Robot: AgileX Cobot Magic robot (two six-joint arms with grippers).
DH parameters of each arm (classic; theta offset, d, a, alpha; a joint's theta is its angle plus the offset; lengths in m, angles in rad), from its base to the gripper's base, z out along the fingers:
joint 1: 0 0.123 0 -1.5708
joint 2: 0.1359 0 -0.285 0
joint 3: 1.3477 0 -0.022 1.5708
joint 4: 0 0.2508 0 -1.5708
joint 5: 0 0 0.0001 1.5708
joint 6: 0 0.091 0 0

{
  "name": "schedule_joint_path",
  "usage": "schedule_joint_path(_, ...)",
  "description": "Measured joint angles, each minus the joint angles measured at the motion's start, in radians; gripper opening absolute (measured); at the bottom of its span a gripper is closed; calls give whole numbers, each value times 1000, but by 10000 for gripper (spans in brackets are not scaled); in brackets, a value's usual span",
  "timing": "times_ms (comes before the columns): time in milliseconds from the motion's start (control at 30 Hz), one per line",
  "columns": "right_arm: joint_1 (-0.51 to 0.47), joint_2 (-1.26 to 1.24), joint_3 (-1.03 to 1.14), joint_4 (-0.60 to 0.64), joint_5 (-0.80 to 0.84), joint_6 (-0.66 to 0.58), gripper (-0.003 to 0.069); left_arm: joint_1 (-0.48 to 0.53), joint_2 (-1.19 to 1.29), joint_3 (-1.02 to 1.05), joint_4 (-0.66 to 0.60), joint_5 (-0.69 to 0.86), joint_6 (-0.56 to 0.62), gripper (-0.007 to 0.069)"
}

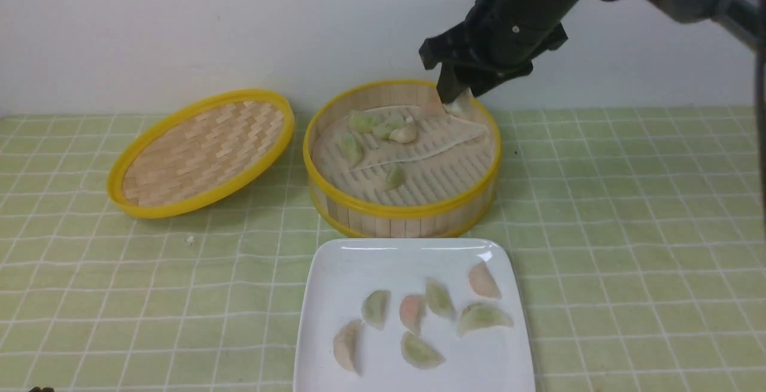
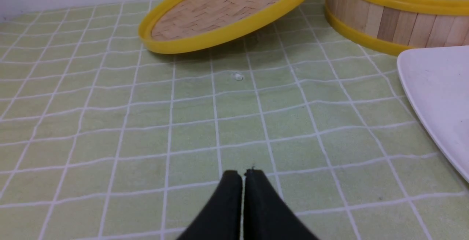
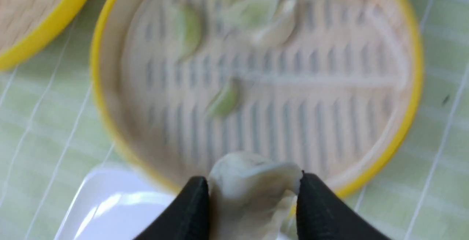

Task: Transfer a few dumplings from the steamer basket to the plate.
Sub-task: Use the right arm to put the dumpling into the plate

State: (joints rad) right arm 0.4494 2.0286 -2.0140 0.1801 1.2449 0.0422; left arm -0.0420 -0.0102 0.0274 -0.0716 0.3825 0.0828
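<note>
My right gripper (image 1: 456,102) hangs over the back right of the steamer basket (image 1: 401,209), shut on a pale beige dumpling (image 1: 461,105). In the right wrist view that dumpling (image 3: 249,196) fills the gap between the black fingers of the right gripper (image 3: 253,179). Several green and beige dumplings (image 1: 362,121) lie on the basket's folded liner (image 1: 443,134). Several more dumplings (image 1: 376,308), green and pink, sit on the white plate (image 1: 359,260) in front of the basket. My left gripper (image 2: 243,174) is shut on nothing, low over the tablecloth.
The woven yellow-rimmed lid (image 1: 200,152) leans tilted to the left of the basket. A small white crumb (image 1: 190,239) lies on the green checked cloth in front of the lid. A white wall stands close behind the basket.
</note>
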Motion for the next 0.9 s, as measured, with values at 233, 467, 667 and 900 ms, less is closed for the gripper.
schedule_joint_path(233, 115, -113, 433, 30, -8, 10, 286, 0, 0, 0, 0, 0, 0, -6)
schedule_joint_path(467, 160, -43, 541, 38, -105, 30, 285, 0, 0, 0, 0, 0, 0, -6)
schedule_joint_path(667, 160, -37, 543, 38, -100, 38, 407, 0, 0, 0, 0, 0, 0, -6)
schedule_joint_path(900, 160, -57, 526, 25, -34, 22, 542, 0, 0, 0, 0, 0, 0, -6)
